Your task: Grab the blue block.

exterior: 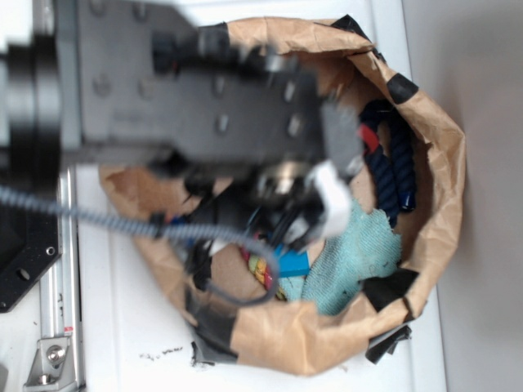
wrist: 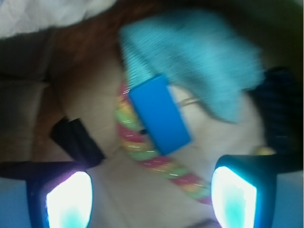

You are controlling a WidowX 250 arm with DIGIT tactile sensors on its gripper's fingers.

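Contents of brown paper bag [exterior: 441,122], rim rolled down and patched with black tape, standing on a white table [exterior: 114,335]. Blue block [wrist: 159,114]: small bright rectangular piece on the bag floor, lying tilted across a multicoloured twisted rope [wrist: 142,152] of pink, green and yellow strands; its upper end meets the edge of the teal cloth [wrist: 199,61]. Teal cloth: crumpled, just beyond the block, toward the bag wall. Dark navy rope [exterior: 396,167]: coiled against the bag wall, on the far side of the cloth from the block. Gripper [wrist: 152,199]: black, lowered inside the bag, fingers [wrist: 235,197] spread wide, nothing between them; the block sits just ahead of the gap, untouched. In the exterior view the block [exterior: 292,263] shows partly below the arm.
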